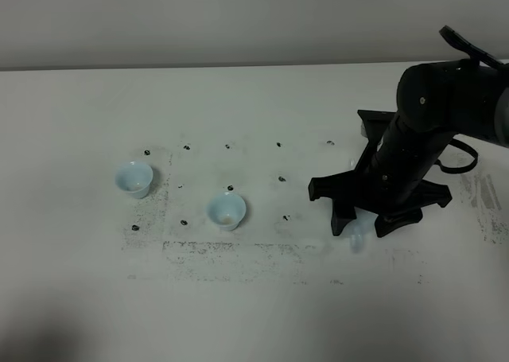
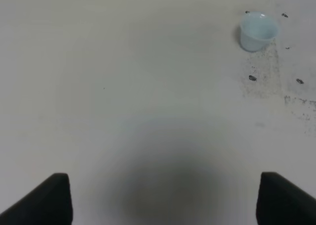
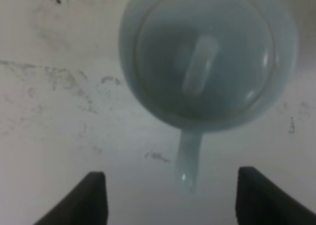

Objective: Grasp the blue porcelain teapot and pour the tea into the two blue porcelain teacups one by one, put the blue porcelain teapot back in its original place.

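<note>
- The right jaws are hanging released over the blue porcelain teapot (image 3: 207, 57); the left jaws are gaping empty.
- Closing off-centre on the glossy surface is likely risking it slipping or tipping.

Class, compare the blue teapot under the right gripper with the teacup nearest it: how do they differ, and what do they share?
The blue teapot is lidded; the teacup is open-topped. The teapot has a narrow part jutting from its side; the teacup's wall is plain. The teapot sits below the open right gripper; the teacup stands well away from it. Both are pale blue and glossy.
</note>
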`<state>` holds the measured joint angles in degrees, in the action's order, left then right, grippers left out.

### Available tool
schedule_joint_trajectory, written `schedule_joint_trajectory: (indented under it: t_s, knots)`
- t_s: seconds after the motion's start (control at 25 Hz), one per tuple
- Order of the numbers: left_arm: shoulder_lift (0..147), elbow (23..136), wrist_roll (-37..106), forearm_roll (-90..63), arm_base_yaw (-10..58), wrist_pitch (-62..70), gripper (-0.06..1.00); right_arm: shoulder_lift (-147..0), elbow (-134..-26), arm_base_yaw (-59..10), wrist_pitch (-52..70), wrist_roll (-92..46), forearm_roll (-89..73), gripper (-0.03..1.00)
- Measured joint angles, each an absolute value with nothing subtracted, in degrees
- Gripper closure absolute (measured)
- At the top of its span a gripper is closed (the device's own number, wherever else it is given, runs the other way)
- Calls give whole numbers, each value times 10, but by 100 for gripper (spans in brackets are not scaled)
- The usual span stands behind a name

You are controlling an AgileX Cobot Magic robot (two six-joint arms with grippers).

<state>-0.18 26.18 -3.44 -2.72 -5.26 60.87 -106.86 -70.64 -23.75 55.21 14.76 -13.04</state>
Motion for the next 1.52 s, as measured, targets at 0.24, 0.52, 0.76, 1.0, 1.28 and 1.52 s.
schedule_joint_trajectory:
  t_s: [0.24,0.52,0.76,1.0,1.28,1.52]
  knots:
    - [-2,262,-34,-27,-53,609,22,-1096,-706,-238,536,144,-130,43]
    - [-2,262,-34,-27,-53,609,22,-1118,-706,-238,516,139,-128,43]
    - [-2,262,-34,-27,-53,609,22,-1124,-707,-235,512,136,-121,43]
    - [-2,262,-34,-27,-53,609,22,-1124,-707,-230,516,137,-114,49]
    - [-2,262,-34,-27,-53,609,22,-1127,-707,-229,513,142,-115,56]
    - [-2,262,-34,-27,-53,609,22,-1136,-707,-229,513,142,-116,57]
